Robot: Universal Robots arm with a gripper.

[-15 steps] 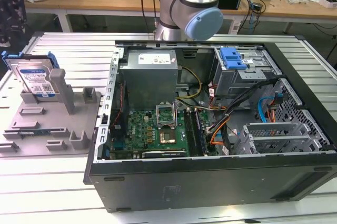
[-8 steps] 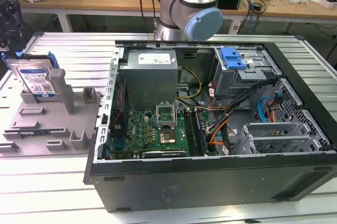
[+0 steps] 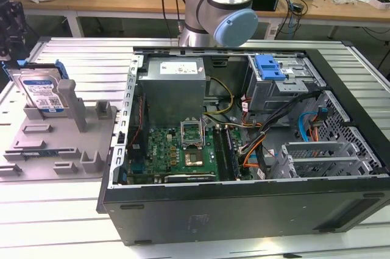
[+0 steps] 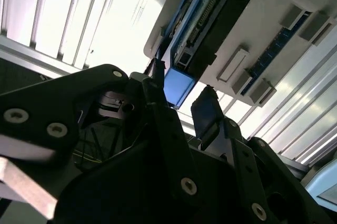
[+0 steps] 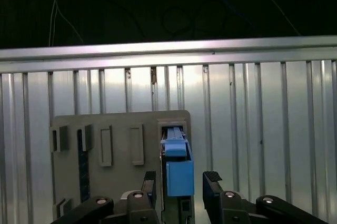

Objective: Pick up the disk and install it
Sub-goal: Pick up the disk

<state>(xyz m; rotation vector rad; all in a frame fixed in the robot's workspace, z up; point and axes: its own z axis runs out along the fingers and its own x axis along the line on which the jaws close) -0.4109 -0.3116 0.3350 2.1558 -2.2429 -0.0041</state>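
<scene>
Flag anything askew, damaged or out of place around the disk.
Nothing stands out. The disk stands on edge in its gray holder, and the open gripper has a finger on each side of it.

— Is any print legible here?
— None. The disk (image 3: 33, 82), standing beyond the computer case (image 3: 244, 207) toward the exterior view's left, carries a blue-and-white label (image 3: 47, 97), but its lettering is too small to make out.
— And inside the case?
— There is a white sticker (image 3: 177, 67) on the power supply (image 3: 173, 97), and it is unreadable too.
</scene>
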